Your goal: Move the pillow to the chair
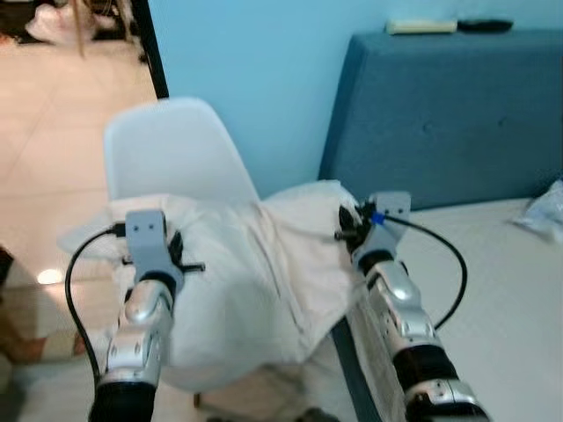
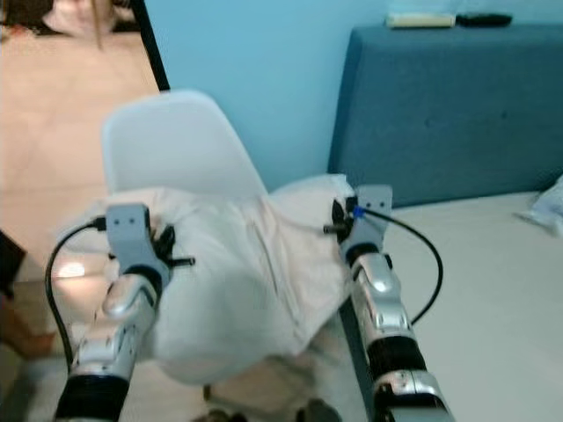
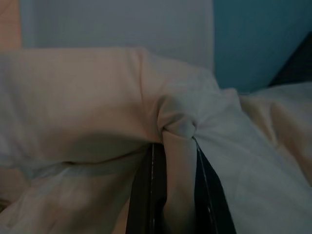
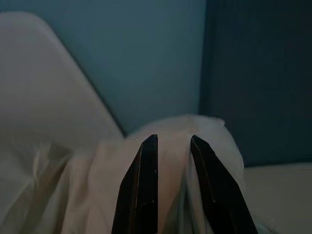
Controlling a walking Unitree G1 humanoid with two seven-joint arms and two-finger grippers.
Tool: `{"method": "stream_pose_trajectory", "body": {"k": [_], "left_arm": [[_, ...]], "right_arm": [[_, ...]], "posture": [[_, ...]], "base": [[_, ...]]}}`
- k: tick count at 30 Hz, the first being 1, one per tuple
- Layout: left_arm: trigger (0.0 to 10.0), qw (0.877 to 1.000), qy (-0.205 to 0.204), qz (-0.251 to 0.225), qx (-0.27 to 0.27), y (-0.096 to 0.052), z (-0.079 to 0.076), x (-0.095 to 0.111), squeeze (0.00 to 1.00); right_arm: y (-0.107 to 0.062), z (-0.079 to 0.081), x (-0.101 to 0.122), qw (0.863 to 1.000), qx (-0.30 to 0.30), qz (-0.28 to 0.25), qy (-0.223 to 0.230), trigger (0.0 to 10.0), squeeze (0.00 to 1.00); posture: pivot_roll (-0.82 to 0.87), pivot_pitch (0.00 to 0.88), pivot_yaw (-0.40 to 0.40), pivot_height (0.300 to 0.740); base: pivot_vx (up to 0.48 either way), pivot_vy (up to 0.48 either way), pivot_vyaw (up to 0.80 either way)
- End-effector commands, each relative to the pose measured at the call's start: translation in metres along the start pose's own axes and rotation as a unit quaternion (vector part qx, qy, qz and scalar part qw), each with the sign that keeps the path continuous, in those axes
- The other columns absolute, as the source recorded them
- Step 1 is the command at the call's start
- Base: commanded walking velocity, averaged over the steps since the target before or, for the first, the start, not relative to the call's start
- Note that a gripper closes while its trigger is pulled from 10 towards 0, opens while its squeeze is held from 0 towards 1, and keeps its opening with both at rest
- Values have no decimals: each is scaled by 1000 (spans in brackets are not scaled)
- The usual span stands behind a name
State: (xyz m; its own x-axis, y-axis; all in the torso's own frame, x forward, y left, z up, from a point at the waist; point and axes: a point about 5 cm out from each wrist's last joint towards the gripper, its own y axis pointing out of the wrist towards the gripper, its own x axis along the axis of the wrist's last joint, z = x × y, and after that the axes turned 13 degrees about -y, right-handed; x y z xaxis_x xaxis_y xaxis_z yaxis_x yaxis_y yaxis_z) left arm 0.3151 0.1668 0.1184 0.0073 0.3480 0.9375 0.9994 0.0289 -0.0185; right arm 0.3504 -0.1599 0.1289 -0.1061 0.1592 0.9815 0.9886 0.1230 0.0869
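While both silver arms reach forward, a large, soft, cream-white fabric pillow [image 1: 255, 281] hangs between them, draped over the seat of a white moulded plastic chair [image 1: 171, 149] and sagging past its front edge. Just to the right is a pale bed mattress [image 1: 493, 290] with a blue upholstered headboard [image 1: 449, 114] against a light blue wall. The left gripper [image 3: 178, 146] has its two black fingers closed on a bunched fold of the pillow's cover, which is squeezed into a knot between them. The right gripper [image 4: 173, 146] sits at the pillow's far corner near the headboard, its fingers narrowly apart with cloth between them; it seems to pinch the corner. Judging by the deep creases and droop, the pillow is light, limp and easily squashed, not fragile or slippery. Pinching gathered cloth at opposite corners looks like the sensible hold, since the loose middle will slump.
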Motion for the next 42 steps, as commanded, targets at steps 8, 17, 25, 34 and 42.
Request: {"method": "stream_pose_trajectory", "body": {"k": [8,17,25,34,42], "left_arm": [[10000,1000,2,-26,2,-2,0,6,0],[10000,999,33,-16,12,4,1,4,0],[10000,999,44,-3,23,11,1,3,0],[10000,999,47,1,18,12,-1,2,0],[10000,999,49,2,22,11,0,0,0]], "right_arm": [[5,13,6,999,44,-11,0,10000,0],[10,21,0,997,72,20,0,10000,0],[16,21,2,997,68,23,4,10000,0],[15,24,0,997,76,26,4,10000,0],[15,25,-2,996,80,27,4,10000,0]], "posture": [[27,152,-72,740],[30,156,-68,740],[33,156,-64,740],[33,155,-57,740],[32,157,-58,740]], "base": [[0,0,0],[0,0,0],[0,0,0],[0,0,0],[0,0,0]]}}
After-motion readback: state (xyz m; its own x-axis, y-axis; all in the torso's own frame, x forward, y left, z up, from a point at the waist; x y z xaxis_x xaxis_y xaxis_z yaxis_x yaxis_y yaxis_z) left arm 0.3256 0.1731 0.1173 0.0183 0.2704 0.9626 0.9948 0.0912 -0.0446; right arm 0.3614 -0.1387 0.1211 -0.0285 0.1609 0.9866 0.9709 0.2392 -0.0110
